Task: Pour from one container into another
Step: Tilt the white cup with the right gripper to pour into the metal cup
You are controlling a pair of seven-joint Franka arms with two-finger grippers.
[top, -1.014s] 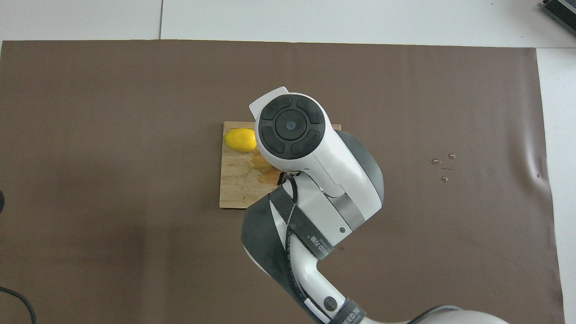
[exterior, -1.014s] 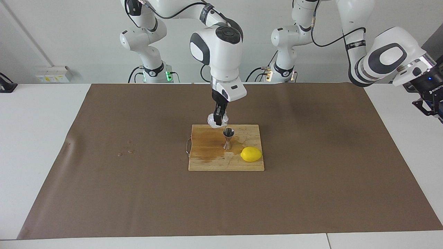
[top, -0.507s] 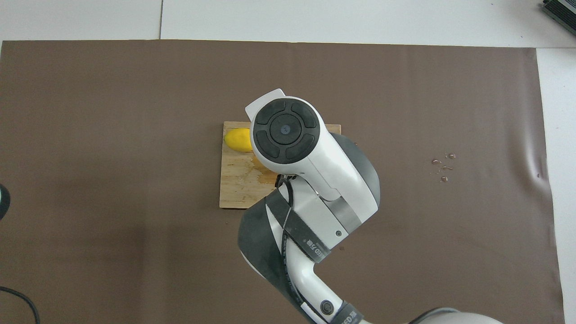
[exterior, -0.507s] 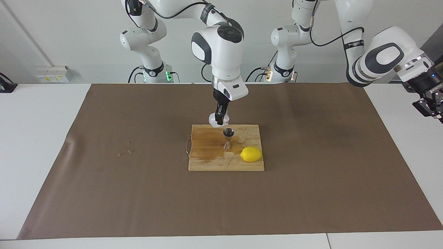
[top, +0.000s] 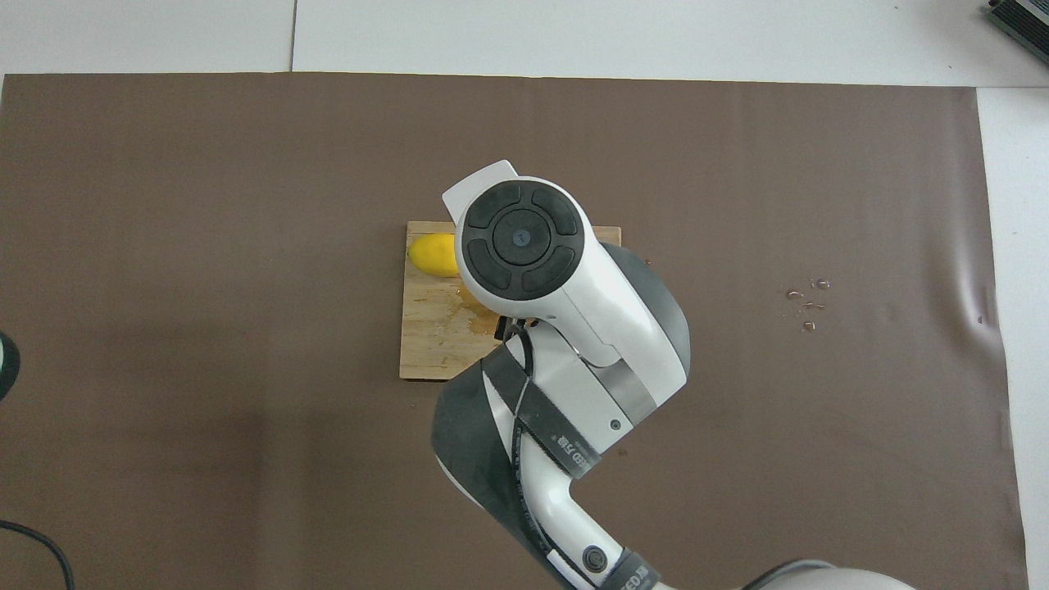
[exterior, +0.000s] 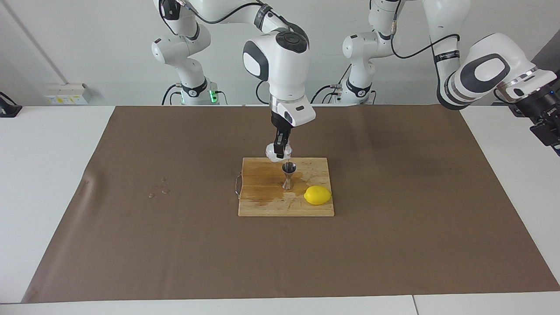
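Note:
My right gripper point(exterior: 279, 153) is shut on the small translucent whitish cup point(exterior: 274, 152). It holds the cup in the air, tipped over the open top of the steel jigger point(exterior: 288, 175). The hourglass-shaped jigger stands upright on the wooden cutting board point(exterior: 262, 205). In the overhead view the right arm covers both cup and jigger. My left gripper point(exterior: 547, 131) waits in the air past the mat at the left arm's end of the table, partly cut off by the view's edge.
A yellow lemon point(exterior: 317, 195) lies on the board beside the jigger, also seen from overhead point(top: 434, 254). The board point(top: 426, 344) has a wet stain point(exterior: 264, 192). Several water drops point(top: 807, 303) lie on the brown mat point(exterior: 393, 245) toward the right arm's end.
My right gripper has carried the cup slightly toward the jigger, closer over its top. My left arm has drawn its gripper a little farther out toward the view's edge.

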